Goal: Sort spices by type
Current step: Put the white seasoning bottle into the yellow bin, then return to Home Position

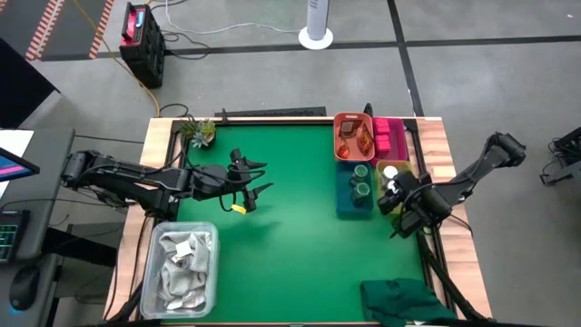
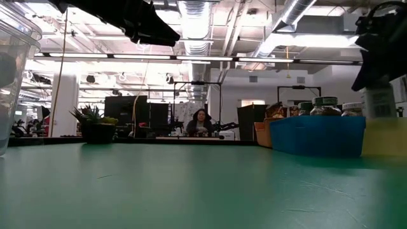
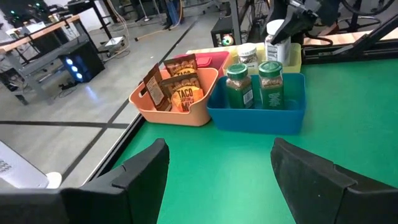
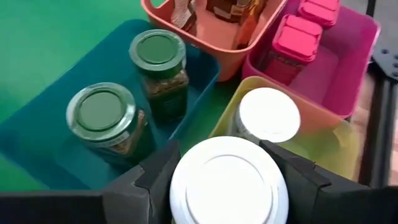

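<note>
The right gripper [image 4: 227, 180] hangs over the yellow bin [image 4: 323, 140] at the right side of the table [image 1: 290, 227], its jaws opening around a white-capped jar [image 4: 229, 183], one dark finger on each flank of the wide cap. Whether the jar's base rests on the bin floor cannot be told. Just beyond it, inside the same yellow bin, stands a second white-capped jar [image 4: 268, 115], upright.

Beside the yellow bin sits the blue bin [image 4: 56, 118], holding two green-lidded jars [image 4: 102, 112] of dark flakes, both upright and set a little apart from each other. Past the yellow bin is the pink bin [image 4: 348, 74] with two pink-capped containers [image 4: 301, 34] standing in it. Next to that, beyond the blue bin, the orange bin [image 4: 205, 37] holds brown taco seasoning packets [image 3: 185, 96], leaning on edge.

The four bins are clustered touching one another near the table's far right corner.

The left gripper [image 1: 259, 177] hovers above the green mat toward the left-centre of the table, well apart from the bins, its jaws released and spread with nothing between them. A small yellow item shows by its black cable; what it is cannot be told.

At the near left corner a clear tub [image 1: 211, 272] holds white rags [image 1: 182, 259]. A folded green cloth [image 1: 404, 300] lies at the near right edge. A small spiky green plant [image 1: 200, 132] stands at the far left corner. In the room beyond, a person [image 2: 201, 121] sits at a desk.
</note>
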